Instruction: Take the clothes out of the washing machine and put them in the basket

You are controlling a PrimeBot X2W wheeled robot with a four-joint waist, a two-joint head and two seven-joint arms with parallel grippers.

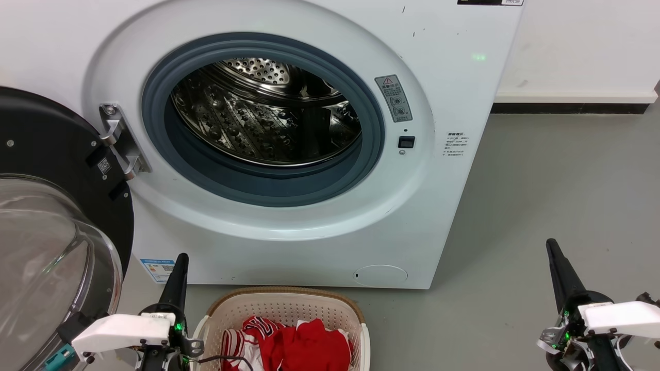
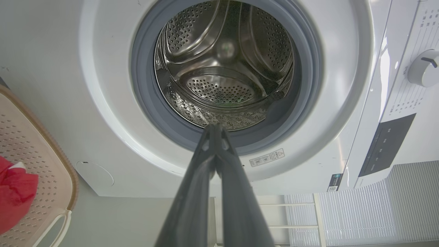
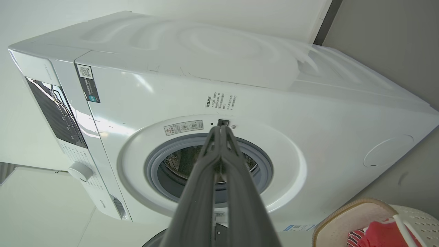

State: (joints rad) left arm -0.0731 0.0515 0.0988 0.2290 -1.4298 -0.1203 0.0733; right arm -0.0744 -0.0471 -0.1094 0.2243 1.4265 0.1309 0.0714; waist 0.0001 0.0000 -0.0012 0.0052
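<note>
The white washing machine (image 1: 309,226) stands with its black-framed glass door (image 1: 46,242) swung open to the left, and its steel drum (image 1: 268,111) holds nothing I can see. In front of it on the floor sits the cream basket (image 1: 289,306) with the red clothes (image 1: 304,345) bunched inside, white-striped trim showing. My left gripper (image 1: 181,257) is shut and empty just left of the basket, pointing at the washer. At the lower right my right gripper (image 1: 551,245) is shut and empty over the floor. Both wrist views look along shut fingers (image 2: 214,128) (image 3: 221,128) at the porthole.
Grey floor (image 1: 557,196) stretches to the right of the washer up to a white wall with a dark skirting strip (image 1: 567,108). The open door's glass bowl bulges beside my left arm. A control panel and dial (image 2: 423,68) are on the washer's top front.
</note>
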